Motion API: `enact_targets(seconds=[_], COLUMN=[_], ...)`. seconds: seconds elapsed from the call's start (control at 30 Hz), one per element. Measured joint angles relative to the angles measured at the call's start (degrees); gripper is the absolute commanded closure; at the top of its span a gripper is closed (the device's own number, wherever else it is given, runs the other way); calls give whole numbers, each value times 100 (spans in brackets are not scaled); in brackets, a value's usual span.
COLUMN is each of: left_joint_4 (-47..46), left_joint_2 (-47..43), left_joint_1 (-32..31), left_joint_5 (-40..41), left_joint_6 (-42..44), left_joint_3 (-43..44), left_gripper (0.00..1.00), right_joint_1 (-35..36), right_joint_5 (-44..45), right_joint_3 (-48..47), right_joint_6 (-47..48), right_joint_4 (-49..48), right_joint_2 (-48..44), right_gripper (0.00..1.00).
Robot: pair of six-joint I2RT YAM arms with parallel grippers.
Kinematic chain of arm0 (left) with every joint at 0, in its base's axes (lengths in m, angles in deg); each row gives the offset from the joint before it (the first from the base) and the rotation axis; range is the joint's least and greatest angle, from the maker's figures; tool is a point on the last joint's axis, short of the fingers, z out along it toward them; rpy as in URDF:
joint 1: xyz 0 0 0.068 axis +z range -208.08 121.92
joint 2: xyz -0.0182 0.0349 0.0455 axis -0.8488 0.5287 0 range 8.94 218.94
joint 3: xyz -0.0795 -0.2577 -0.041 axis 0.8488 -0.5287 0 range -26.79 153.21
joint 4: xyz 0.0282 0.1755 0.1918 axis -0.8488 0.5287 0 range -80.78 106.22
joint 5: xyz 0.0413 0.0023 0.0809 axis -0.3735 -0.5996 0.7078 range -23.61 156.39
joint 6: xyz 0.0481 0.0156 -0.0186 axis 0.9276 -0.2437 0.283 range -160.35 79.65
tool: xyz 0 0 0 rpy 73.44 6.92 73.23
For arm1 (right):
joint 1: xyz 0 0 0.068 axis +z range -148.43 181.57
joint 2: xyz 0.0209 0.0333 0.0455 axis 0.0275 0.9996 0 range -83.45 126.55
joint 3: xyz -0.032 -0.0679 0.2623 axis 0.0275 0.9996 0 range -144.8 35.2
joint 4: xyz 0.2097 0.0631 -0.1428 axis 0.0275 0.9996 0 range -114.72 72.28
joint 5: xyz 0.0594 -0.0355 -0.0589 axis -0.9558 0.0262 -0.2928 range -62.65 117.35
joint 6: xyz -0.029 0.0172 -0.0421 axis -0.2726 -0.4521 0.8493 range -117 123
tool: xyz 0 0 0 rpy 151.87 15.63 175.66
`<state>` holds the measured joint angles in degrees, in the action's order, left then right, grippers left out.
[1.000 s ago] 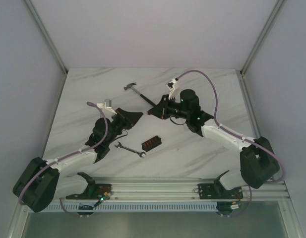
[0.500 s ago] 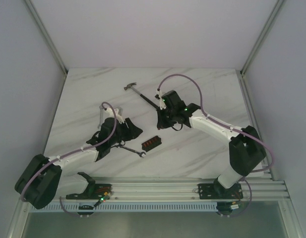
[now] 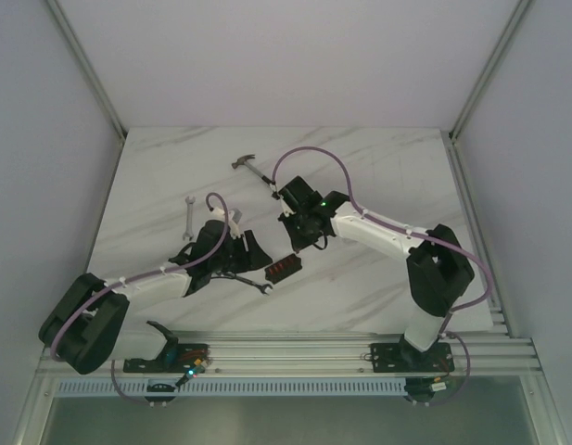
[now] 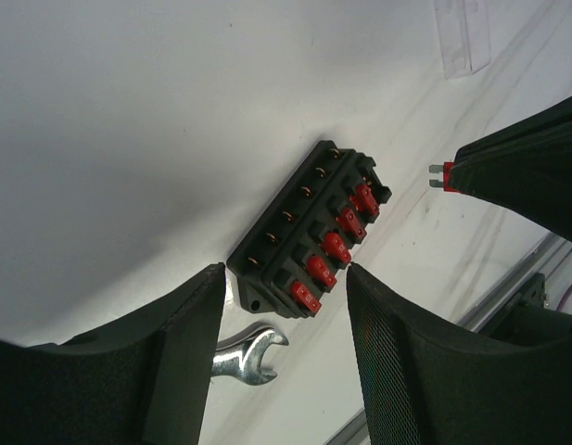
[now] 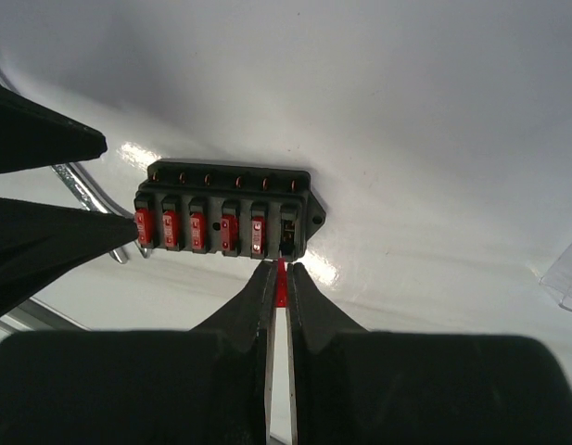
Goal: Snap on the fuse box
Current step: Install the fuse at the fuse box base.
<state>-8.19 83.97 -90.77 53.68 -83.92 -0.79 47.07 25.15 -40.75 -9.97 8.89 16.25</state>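
White arms, black joints, purple cables

The black fuse box lies flat and skewed, near-centre, holding five red fuses with one end slot empty.

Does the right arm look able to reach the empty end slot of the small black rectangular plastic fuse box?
Probably yes: the right gripper, shut on a small red fuse, is lined up just short of the empty slot in the fuse box, with nothing between them.
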Motion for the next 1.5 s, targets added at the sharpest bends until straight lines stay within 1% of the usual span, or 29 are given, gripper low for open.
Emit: enact_targets(seconds=[0.23,0.43,0.7,1.5], left_joint_4=[378,514,616,680], left_joint_2=[94,225,393,455], left_joint_1=[0,0,0,0], left_joint_5=[-98,-153,-212,-212], left_joint_6=[85,109,125,122], left_joint_3=[173,247,306,365], left_gripper=[40,42,45,48], right_joint_1=[131,197,243,337], right_joint_5=[168,275,402,553], right_joint_3=[-157,-264,-345,-361], right_joint_6=[107,162,195,232], right_joint_4=[205,273,299,286], right_joint_2=[356,498,638,852], right_gripper=[100,100,100,100])
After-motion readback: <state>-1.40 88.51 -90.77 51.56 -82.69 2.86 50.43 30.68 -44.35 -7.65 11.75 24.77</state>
